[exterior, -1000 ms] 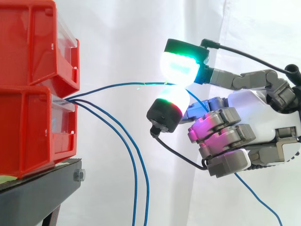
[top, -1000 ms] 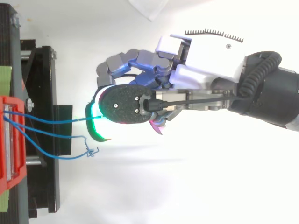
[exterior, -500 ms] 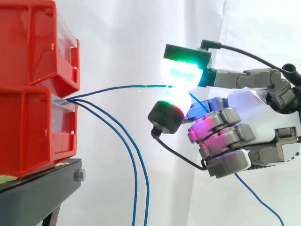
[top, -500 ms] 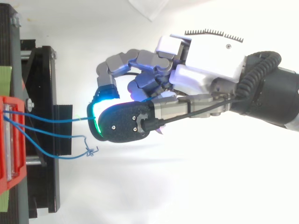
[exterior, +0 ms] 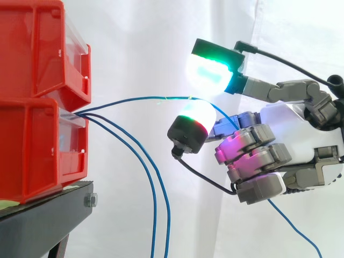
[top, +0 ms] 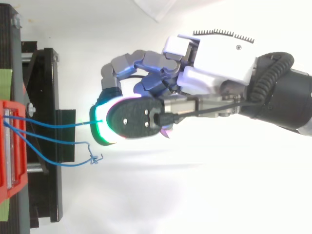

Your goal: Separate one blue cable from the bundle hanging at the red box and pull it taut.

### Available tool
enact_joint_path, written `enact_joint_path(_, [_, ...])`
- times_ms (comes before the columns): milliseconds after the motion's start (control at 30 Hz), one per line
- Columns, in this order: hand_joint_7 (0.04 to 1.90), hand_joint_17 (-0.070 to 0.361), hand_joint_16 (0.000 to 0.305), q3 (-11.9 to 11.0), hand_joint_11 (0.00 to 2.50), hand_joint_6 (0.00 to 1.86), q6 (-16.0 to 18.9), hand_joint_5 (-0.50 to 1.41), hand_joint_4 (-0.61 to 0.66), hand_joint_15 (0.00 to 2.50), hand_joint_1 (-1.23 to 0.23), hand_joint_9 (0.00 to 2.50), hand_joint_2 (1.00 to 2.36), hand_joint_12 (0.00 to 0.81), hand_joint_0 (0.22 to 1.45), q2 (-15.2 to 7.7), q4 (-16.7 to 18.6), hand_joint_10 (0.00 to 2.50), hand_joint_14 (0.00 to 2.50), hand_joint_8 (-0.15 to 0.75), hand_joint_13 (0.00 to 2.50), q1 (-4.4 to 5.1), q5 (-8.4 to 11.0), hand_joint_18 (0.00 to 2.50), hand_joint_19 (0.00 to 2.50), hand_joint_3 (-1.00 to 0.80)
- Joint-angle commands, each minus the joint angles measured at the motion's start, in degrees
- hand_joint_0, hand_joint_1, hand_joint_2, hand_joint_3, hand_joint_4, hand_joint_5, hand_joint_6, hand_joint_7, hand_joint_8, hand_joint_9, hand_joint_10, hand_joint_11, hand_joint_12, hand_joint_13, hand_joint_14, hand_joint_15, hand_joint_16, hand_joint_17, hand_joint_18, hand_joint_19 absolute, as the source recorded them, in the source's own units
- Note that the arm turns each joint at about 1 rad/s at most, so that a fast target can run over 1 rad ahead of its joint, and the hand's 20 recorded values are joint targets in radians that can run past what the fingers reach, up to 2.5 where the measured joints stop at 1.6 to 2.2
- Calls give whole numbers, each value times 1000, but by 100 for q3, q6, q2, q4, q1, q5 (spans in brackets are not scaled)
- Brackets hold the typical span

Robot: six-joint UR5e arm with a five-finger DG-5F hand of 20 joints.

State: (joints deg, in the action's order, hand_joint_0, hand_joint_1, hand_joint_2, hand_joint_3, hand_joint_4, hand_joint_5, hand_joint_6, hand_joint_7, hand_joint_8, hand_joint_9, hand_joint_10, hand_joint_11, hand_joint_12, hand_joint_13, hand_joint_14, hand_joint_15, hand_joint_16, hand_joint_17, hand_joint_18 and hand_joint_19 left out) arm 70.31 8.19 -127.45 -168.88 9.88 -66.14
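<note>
Enters from the right as a grey-and-white robot hand (exterior: 290,129), lower fingers curled. Holds two glowing green-rimmed pads (exterior: 208,75) narrowly apart, not clamped. Carries the thin blue cable (exterior: 134,99) through that gap, touching the lower pad, leading left to stacked red plastic bins (exterior: 32,145). Behind, white curtain (exterior: 140,43).

The red bins (exterior: 32,107) are moulded plastic, smooth with a slight sheen. The front panels (exterior: 72,128) on them are clear, glossy plastic. Beneath the bins, the black stand (exterior: 48,220) looks like matt painted metal, with a bright bare-metal bolt (exterior: 90,201) at its corner. The blue cable (exterior: 134,100) leaving the bins has a smooth plastic sheath. Behind the bins hangs a white curtain (exterior: 140,37) of soft, matt cloth. Opposite the bins, the hand (top: 219,58) has a glossy white plastic shell and dull grey parts.
</note>
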Motion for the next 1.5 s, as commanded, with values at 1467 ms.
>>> enact_joint_path(1467, [1404, 88, 39, 247, 1855, 861, -626, -183, -44, 1725, -738, 792, 1029, 337, 601, 1, 365, 1907, 1394, 286, 915, 84, 664, 1079, 1261, -37])
